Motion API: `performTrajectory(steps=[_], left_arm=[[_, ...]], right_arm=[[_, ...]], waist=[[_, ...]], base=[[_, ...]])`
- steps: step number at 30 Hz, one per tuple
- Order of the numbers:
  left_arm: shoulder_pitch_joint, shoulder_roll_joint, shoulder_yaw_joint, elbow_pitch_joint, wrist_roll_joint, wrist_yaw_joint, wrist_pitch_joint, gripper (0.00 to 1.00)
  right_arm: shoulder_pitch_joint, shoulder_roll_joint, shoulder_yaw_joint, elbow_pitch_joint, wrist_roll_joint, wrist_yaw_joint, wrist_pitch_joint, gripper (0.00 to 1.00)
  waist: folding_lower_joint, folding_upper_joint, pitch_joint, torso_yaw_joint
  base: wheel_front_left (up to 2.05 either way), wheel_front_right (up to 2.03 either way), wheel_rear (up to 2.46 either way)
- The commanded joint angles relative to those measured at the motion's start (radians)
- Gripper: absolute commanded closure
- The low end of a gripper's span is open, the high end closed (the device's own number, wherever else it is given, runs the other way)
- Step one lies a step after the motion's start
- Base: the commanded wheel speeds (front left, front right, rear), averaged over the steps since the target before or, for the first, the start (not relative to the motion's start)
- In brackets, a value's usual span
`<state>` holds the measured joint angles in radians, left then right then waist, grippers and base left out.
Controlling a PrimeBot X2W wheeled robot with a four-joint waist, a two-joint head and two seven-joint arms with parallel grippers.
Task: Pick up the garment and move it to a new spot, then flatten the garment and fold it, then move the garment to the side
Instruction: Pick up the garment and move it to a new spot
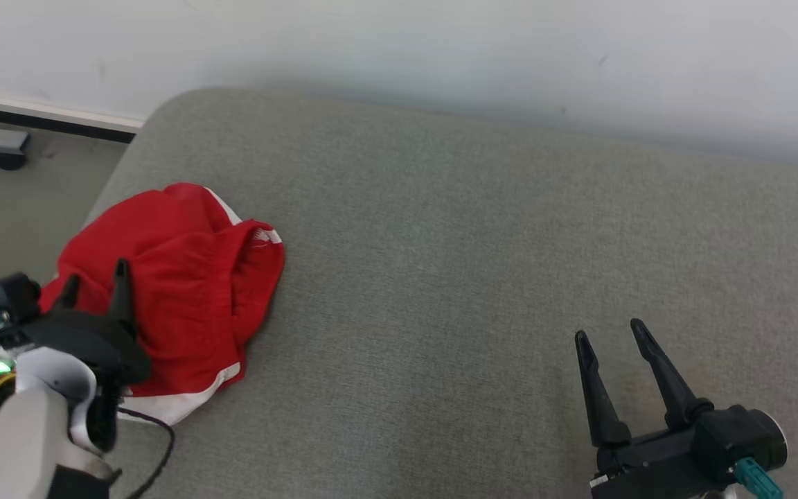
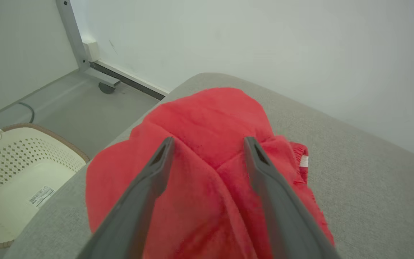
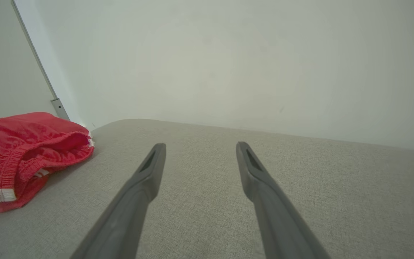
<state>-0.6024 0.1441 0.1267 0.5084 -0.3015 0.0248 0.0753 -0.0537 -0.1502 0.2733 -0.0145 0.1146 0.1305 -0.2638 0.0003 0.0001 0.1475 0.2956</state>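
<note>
Head view, nearer arm: left pincer [image 1: 94,272], jaws spread, over the crumpled red garment [image 1: 184,291] at the grey padded surface's [image 1: 475,242] left edge; right pincer [image 1: 609,330], likewise spread and empty, well apart.
Left wrist view, heading: garment straight ahead beneath the jaws; contact unclear.
Right wrist view, hidden: garment's left part cut off; long axis unreadable.

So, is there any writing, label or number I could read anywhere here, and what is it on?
In the cream perforated plastic basket, a white barcode sticker: bars and small print, too small to read.
On the red fabric garment with white trim: no lettering or logo shows.
No other text can be read.
</note>
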Motion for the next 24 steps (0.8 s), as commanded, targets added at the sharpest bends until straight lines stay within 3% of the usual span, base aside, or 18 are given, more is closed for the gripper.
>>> performTrajectory(steps=[1,8,12,18,19,20,21,24], left_arm=[[-0.020,0.014,0.004,0.014,-0.006,-0.002,0.033,0.00],[-0.107,0.094,-0.018,0.077,-0.007,-0.009,0.261,0.00],[-0.133,0.120,-0.015,0.092,-0.046,-0.036,0.391,0.00],[-0.137,0.157,-0.017,0.056,-0.067,-0.060,0.481,0.00],[-0.133,0.160,-0.017,0.050,-0.069,-0.062,0.488,0.35],[-0.129,0.164,-0.017,0.044,-0.071,-0.062,0.491,0.60],[-0.125,0.167,-0.018,0.037,-0.070,-0.064,0.494,1.00],[-0.113,0.169,-0.023,0.010,-0.067,-0.064,0.480,1.00]], right_arm=[[-0.010,-0.002,-0.003,-0.003,0.008,0.000,-0.001,0.00],[-0.041,0.005,-0.003,-0.007,0.008,0.000,-0.001,0.00],[-0.056,0.009,-0.005,-0.009,0.008,0.000,-0.001,0.00],[-0.078,0.008,-0.011,-0.012,0.009,0.000,-0.001,0.00],[-0.080,0.008,-0.012,-0.013,0.009,0.000,-0.001,0.00],[-0.081,0.009,-0.013,-0.013,0.010,0.000,-0.001,0.00],[-0.081,0.010,-0.014,-0.013,0.009,0.000,-0.001,0.00],[-0.086,0.012,-0.014,-0.013,0.011,0.000,-0.001,0.00]], waist=[[-0.0003,-0.0001,0.045,-0.040],[-0.0003,-0.0001,0.086,-0.069],[-0.0003,-0.0001,0.106,-0.081],[-0.0003,-0.0001,0.134,-0.090],[-0.0003,-0.0001,0.136,-0.090],[-0.0003,-0.0001,0.139,-0.090],[-0.0003,-0.0001,0.141,-0.090],[-0.0003,-0.0001,0.146,-0.090]], base=[[0.00,0.00,0.00],[0.00,0.00,0.00],[0.00,0.00,0.00],[0.00,0.00,0.00],[0.00,0.00,0.00],[0.00,0.00,0.00],[0.00,0.00,0.00],[0.00,0.00,0.00]])
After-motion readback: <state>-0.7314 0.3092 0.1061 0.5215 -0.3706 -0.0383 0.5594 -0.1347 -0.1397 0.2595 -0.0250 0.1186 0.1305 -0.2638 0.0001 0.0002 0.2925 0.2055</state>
